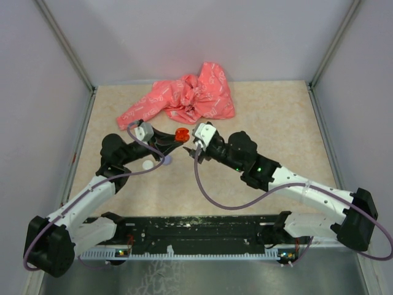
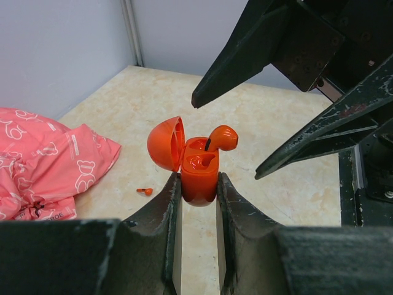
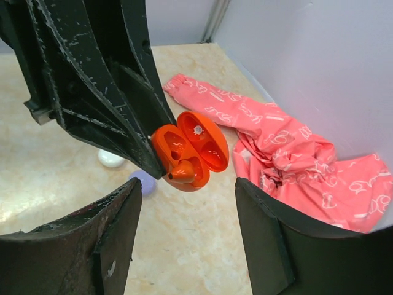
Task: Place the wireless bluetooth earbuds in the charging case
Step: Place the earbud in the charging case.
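The left gripper (image 2: 198, 187) is squeezing the small round orange-red plastic charging case (image 2: 198, 175), lid open, holding it up steady above the beige table (image 2: 276, 184) so the right gripper (image 3: 187, 190), fingers wide apart, can push down the little orange-red earbud (image 2: 221, 137) sticking half out.

Surface (image 1: 270, 123): beige, stone-mottled, matte. Plain pale grey-lavender panels on three sides: back wall (image 1: 196, 37), left wall (image 1: 31, 123), right wall (image 1: 368, 110). Grey metal posts at the far corners, left post (image 1: 66, 43), right post (image 1: 335, 40). Light even, shadows soft.
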Controlling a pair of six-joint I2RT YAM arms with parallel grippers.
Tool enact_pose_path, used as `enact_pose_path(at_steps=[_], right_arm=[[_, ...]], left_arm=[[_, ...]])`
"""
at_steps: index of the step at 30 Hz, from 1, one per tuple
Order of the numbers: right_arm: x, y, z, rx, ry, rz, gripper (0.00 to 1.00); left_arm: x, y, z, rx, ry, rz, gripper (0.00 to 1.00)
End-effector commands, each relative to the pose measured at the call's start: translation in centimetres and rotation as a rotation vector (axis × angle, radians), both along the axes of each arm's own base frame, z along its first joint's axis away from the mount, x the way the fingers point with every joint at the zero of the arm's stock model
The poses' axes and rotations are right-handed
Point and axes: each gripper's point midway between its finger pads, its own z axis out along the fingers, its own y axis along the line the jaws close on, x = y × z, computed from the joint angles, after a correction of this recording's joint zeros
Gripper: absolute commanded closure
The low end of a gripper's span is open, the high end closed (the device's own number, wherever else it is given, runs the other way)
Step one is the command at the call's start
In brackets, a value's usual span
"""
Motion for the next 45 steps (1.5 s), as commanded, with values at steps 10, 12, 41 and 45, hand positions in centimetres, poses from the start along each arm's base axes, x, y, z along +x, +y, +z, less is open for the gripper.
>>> enact_pose_path(at_steps=[10, 12, 41, 45], right_arm=[[1.4, -0.6, 4.3, 0.240, 0.090, -0.121, 0.34], [1.7, -0.9, 4.1, 0.242, 0.091, -0.146, 0.34], [8.5, -7.4, -3.3, 0.093, 0.277, -0.426, 0.33], [11.0, -9.0, -6.7, 0.067, 0.374, -0.503, 0.35]], left_arm=[[-0.7, 0.2, 1.3, -0.016, -0.063, -0.017, 1.00], [-0.8, 0.1, 1.3, -0.017, -0.067, -0.021, 1.00], [0.8, 0.8, 1.0, -0.001, -0.024, 0.069, 1.00], [1.8, 1.3, 0.8, 0.015, 0.000, 0.133, 1.00]])
